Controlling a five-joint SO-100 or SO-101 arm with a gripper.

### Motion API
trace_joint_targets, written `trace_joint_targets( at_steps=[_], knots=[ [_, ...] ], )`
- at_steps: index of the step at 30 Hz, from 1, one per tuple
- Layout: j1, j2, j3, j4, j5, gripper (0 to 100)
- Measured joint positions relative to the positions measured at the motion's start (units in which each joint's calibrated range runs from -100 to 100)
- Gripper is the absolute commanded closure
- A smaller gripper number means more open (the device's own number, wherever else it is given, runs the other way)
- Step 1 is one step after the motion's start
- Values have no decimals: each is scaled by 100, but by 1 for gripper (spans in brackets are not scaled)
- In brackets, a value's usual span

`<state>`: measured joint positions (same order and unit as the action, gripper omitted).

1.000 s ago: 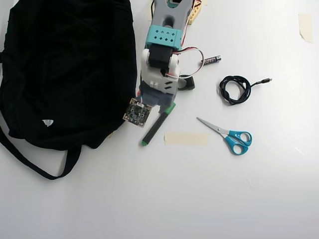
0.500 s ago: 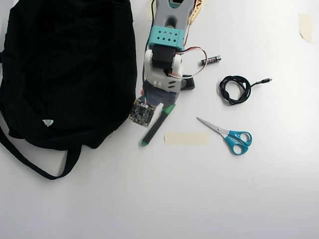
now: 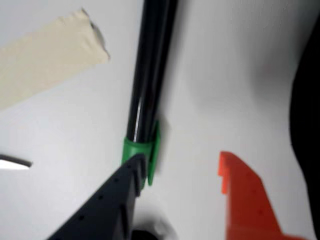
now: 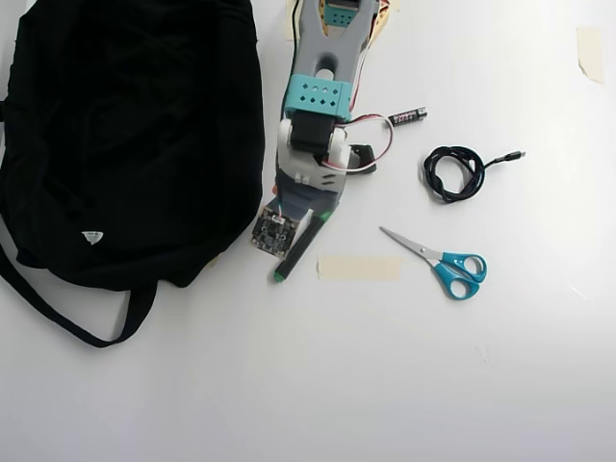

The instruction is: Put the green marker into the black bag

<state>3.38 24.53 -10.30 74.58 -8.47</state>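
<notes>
The green marker [image 3: 147, 75] lies on the white table, its black barrel running up the wrist view and its green cap [image 3: 139, 149] at the low end. My gripper [image 3: 180, 165] is part open above the table. The dark finger [image 3: 117, 197] hovers above the cap, and the orange finger [image 3: 245, 200] stands apart to the right. In the overhead view the marker [image 4: 296, 248] lies slanted under my gripper [image 4: 310, 214], just right of the black bag [image 4: 125, 125]. The bag's edge also shows at the right of the wrist view [image 3: 306, 100].
A strip of beige tape [image 4: 358, 268] lies right of the marker and also shows in the wrist view [image 3: 45, 60]. Blue-handled scissors [image 4: 443, 262], a coiled black cable [image 4: 452, 173] and a small battery [image 4: 406, 116] lie to the right. The bag's strap [image 4: 67, 318] trails to the lower left.
</notes>
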Motion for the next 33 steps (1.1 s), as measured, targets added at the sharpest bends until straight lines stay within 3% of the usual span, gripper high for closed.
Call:
trace_joint_targets(
  at_steps=[33],
  knots=[
    [-448,315,-558,172,29,79]
  ],
)
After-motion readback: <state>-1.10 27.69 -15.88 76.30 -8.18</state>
